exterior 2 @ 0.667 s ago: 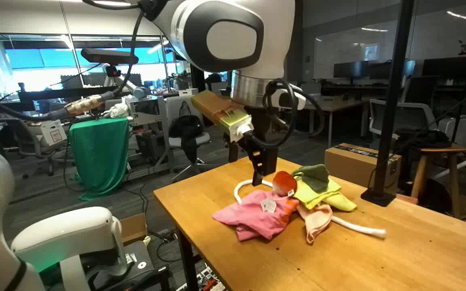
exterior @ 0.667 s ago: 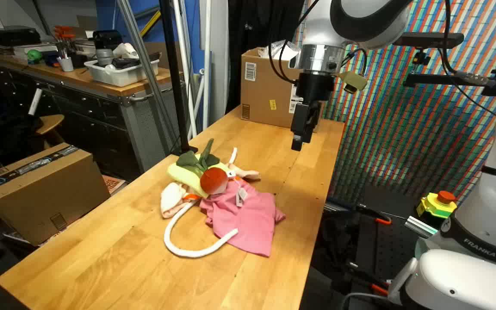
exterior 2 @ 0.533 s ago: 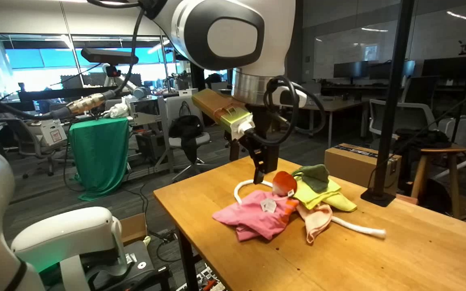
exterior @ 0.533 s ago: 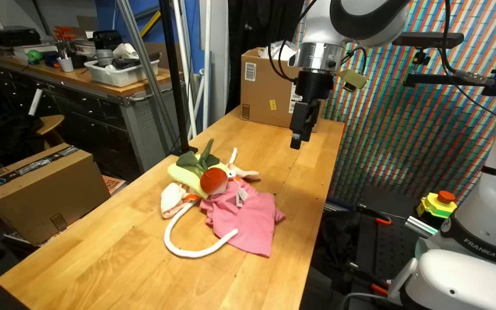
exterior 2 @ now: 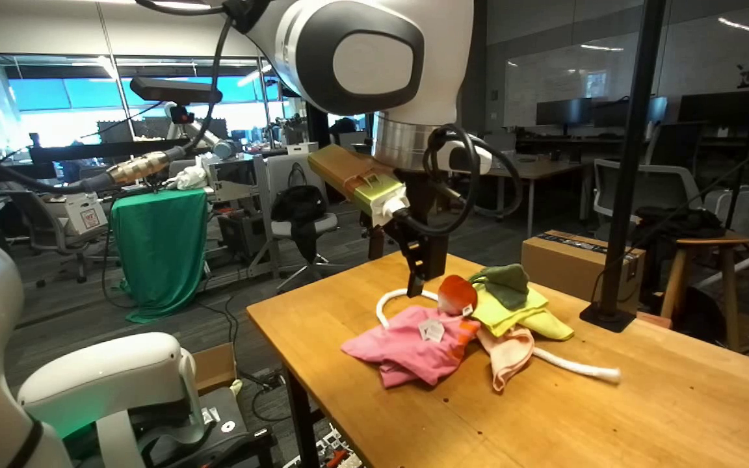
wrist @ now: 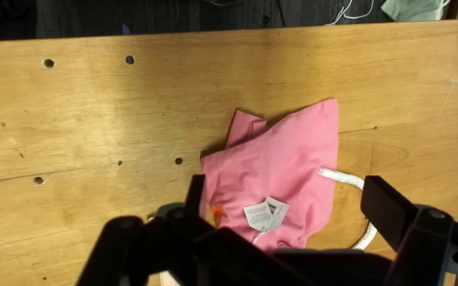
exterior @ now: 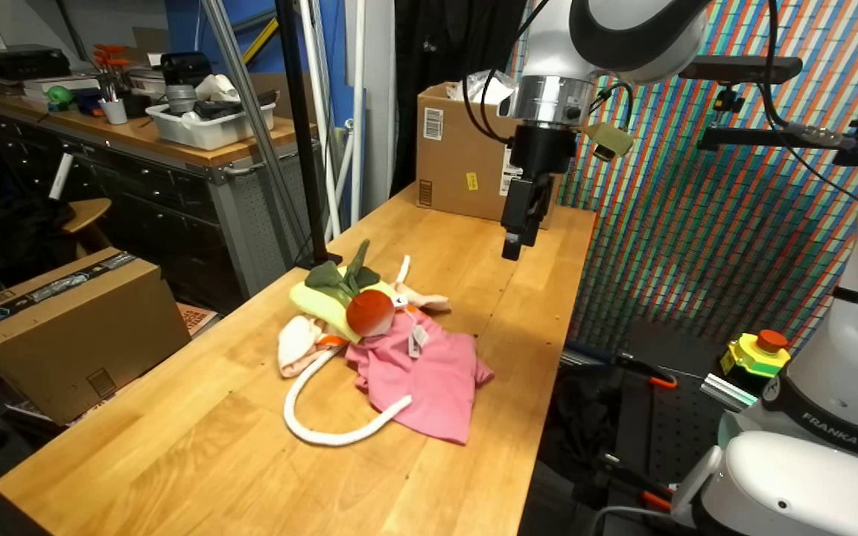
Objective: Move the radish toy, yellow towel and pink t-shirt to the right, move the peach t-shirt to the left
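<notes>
My hand (wrist: 286, 192) hangs above the desk (exterior: 213, 454), jaws spread wide, gripping nothing and touching nothing. In the wrist view the pink t-shirt (wrist: 288, 155) appears between the jaws but lies below, wrinkled, with paper tags (wrist: 258, 216) on it. Assessment: light, limp, hardly fragile; pinch a raised fold and avoid the tags, which could tear. The end of a white cord (wrist: 344, 177) rests on the fabric and may drag along.

Next outward, the radish toy (exterior: 370, 313). Its leaves (exterior 2: 506, 286) lie over the yellow towel (exterior 2: 524, 315); its red body sits where towel and pink t-shirt meet. I judge it stuffed, light and yielding, best clasped across the body, as the leaves would probably bend. Being uppermost, it seems the sensible first lift. The towel I rate thin and floppy: take an exposed corner. The peach t-shirt (exterior 2: 508, 354) lies partly beneath the towel, likely as soft; its loose flap offers a hold.

Between views: the wrist view gives tags and cord end plainly, yet I cannot make out toy or towel there; both exterior views show them. In an exterior view the peach t-shirt (exterior: 301, 348) emerges on two sides of the towel.
</notes>
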